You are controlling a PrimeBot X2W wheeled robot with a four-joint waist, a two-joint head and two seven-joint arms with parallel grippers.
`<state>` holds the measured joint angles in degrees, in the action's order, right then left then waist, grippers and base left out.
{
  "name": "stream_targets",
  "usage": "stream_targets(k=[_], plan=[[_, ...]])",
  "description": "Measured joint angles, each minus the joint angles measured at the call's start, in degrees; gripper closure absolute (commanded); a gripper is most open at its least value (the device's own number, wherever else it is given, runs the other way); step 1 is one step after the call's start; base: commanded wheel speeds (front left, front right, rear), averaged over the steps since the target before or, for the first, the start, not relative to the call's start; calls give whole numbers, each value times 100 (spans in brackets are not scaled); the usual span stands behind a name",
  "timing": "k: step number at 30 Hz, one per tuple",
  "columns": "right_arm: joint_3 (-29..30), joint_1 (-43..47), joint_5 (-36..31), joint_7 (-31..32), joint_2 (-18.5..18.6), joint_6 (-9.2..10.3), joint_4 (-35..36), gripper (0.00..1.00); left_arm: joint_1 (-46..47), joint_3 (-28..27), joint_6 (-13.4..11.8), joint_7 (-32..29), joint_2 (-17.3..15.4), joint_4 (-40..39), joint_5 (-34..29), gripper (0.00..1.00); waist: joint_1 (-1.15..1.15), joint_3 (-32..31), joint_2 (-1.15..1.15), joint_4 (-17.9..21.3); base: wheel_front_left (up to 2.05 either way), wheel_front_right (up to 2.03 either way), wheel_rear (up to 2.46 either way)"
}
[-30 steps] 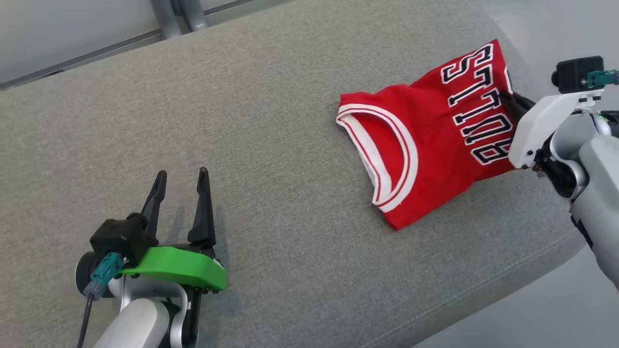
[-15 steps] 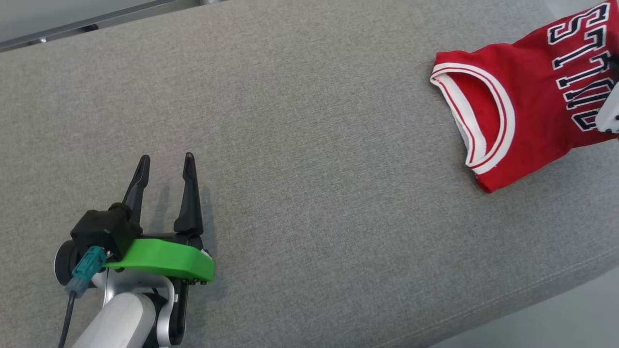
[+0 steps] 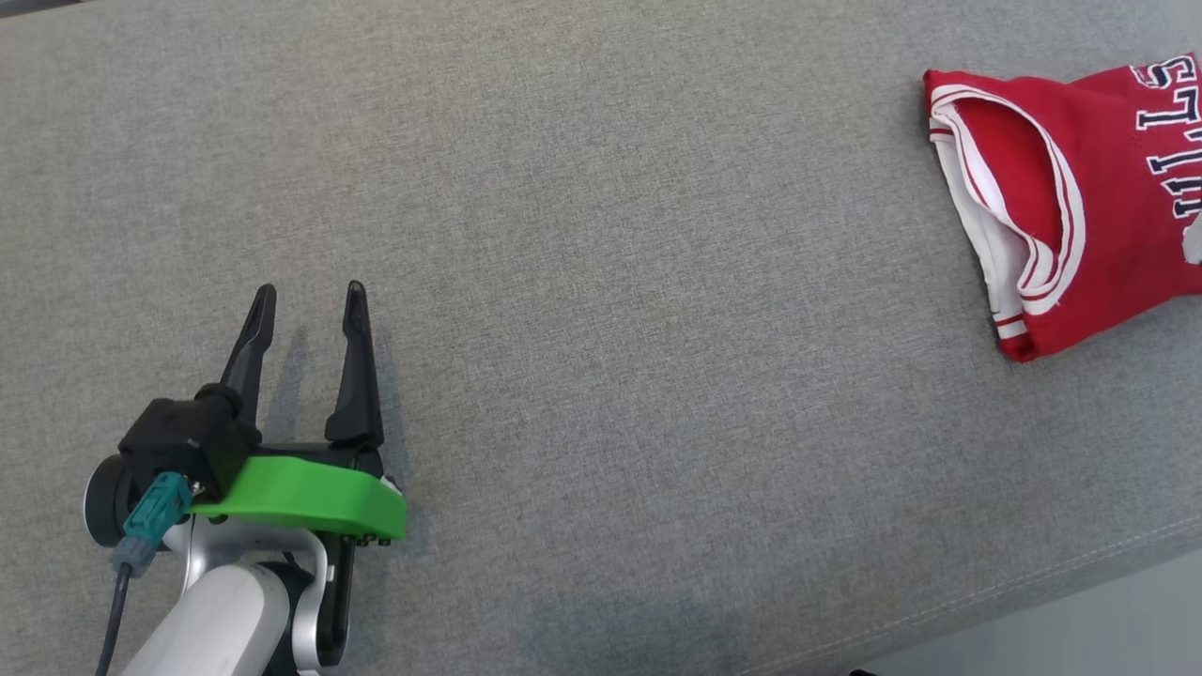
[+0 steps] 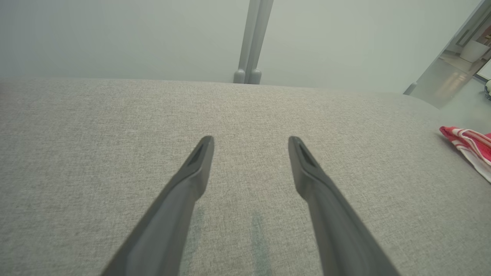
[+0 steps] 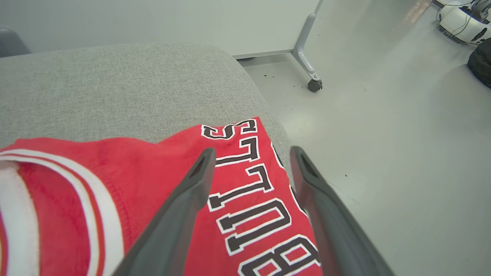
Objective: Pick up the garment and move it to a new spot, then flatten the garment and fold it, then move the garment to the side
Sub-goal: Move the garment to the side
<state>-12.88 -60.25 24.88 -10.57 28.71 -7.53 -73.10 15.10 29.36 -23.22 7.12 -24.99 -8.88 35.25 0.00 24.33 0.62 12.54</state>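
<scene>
Seemingly finished: the folded red basketball jersey (image 3: 1080, 188) lies aside on the grey fabric cushion (image 3: 601, 282); left gripper (image 3: 305, 305) and right gripper (image 5: 252, 151) spread wide, empty.

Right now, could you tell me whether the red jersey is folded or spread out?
Folded: the jersey lies as a compact packet, with layers stacked at its white-trimmed edge.

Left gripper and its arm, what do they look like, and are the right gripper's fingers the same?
The left gripper has two long, dark, tapering fingers on a bright green bracket. Beside it sits a black camera block with a teal connector and a dark cable; the forearm is pale and glossy. The right gripper has the same dark grey tapered fingers, grooved near the tips.
</scene>
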Motion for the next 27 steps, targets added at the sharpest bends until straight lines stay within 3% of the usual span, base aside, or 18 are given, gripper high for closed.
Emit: stream_targets(k=[13,21,27], plan=[[-20,18,-290,-263,-457,0,35,0,-16,-15,-31,63,-2,96,47,0,0,-252,0,75,0,0,0],[-466,213,-232,-415,-637,0,881,0,-109,-160,118,396,120,476,265,0,0,-760,0,68,0,0,0],[-588,622,-7,-443,-727,0,1590,0,-302,-361,388,645,253,918,482,0,0,-1223,0,-25,0,0,0]])
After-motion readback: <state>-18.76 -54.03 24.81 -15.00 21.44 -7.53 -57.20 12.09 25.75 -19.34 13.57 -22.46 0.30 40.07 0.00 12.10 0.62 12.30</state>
